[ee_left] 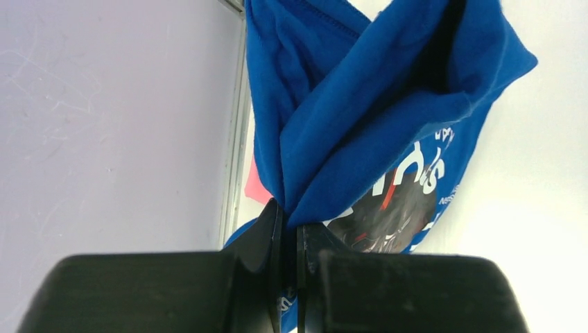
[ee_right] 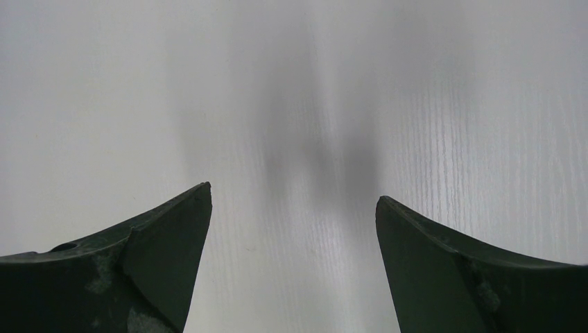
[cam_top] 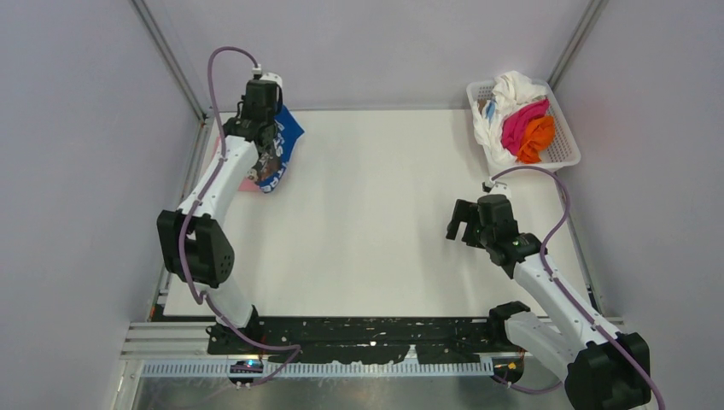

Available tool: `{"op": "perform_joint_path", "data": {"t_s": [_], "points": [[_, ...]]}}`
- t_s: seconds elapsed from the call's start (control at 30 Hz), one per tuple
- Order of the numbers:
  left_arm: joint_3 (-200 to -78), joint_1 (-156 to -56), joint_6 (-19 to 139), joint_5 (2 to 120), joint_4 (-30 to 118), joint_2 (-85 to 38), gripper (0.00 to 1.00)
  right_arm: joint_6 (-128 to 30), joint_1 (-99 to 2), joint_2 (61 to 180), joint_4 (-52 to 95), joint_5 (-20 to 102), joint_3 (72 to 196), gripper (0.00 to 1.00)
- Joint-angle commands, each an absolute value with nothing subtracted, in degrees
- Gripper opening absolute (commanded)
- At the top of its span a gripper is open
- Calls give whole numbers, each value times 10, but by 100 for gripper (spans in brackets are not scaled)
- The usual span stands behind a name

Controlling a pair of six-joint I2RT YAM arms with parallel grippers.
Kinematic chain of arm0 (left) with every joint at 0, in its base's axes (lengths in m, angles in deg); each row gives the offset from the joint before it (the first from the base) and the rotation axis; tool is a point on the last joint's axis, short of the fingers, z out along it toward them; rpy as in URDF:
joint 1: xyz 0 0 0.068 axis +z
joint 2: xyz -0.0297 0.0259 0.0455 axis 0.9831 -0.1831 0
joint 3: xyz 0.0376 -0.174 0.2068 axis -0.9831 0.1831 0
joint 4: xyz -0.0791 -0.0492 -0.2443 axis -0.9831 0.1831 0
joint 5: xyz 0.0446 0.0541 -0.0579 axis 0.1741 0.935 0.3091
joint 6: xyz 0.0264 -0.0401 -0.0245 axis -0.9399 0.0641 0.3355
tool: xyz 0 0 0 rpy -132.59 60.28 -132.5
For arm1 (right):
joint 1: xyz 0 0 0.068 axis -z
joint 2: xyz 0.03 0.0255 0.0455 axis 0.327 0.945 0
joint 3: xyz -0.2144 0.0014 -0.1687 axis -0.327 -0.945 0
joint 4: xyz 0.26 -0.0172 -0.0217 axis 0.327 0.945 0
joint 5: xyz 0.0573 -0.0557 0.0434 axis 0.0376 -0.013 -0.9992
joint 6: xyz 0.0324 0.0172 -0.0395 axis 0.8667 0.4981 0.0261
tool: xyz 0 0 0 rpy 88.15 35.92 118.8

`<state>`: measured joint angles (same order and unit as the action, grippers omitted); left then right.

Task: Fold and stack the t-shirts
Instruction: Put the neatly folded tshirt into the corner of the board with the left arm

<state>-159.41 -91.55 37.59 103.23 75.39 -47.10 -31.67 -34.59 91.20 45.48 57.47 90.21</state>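
- The royal blue t-shirt [cam_top: 282, 149] [ee_left: 360, 125] is at the far left corner of the bench [cam_top: 367, 222]. It is gathered into a bunched strip and pinched in the left pincer [ee_left: 290, 222], whose jaws are nearly together on a fold of the cloth.
- From above, its long axis runs from the far end back toward the near side, slanting a little to the left. The white lettering and dark face print sit at the lower, nearer end.
- A light pink t-shirt [cam_top: 250, 184] [ee_left: 255, 186] lies under the blue one. Only a sliver of it shows beside the left arm.
- The right pincer [cam_top: 465, 224] [ee_right: 294, 198] hovers over bare bench on the right with its jaws wide and nothing between them.
- The white mesh basket [cam_top: 563, 154] at the far right corner holds a white tee [cam_top: 512, 90], a magenta tee [cam_top: 522, 124] and an orange tee [cam_top: 538, 138], all crumpled together.
- Count: five shirts can be told apart, one of each colour. Whether the white heap is a single tee is unclear.
- The left fingertips are hidden by the arm and cloth in the overhead view.
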Motion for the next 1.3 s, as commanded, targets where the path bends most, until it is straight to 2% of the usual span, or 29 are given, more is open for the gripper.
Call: {"op": "perform_joint_path", "data": {"t_s": [0.0, 0.37, 0.9, 0.93, 1.03, 1.13, 1.17, 1.23, 1.27], "points": [[-1650, -896, 408, 997, 756, -460, 0, -318, -342, 905, 445, 591, 905, 95], [-1647, -827, 412, 920, 760, -530, 0, -317, -343, 910, 452, 607, 909, 95], [-1821, -744, 397, 931, 821, -705, 1, -312, -342, 909, 474, 672, 920, 96], [-1826, -740, 403, 925, 826, -709, 4, -312, -342, 910, 476, 677, 921, 95], [-1834, -723, 430, 907, 837, -718, 22, -311, -342, 912, 480, 685, 925, 95], [-1842, -709, 459, 898, 854, -722, 72, -311, -342, 912, 481, 689, 926, 95], [-1841, -706, 465, 897, 857, -720, 84, -311, -342, 912, 481, 689, 926, 95], [-1837, -704, 473, 898, 859, -712, 98, -311, -342, 909, 482, 687, 926, 95], [-1832, -704, 475, 898, 857, -706, 99, -309, -342, 908, 482, 687, 925, 96]]}}
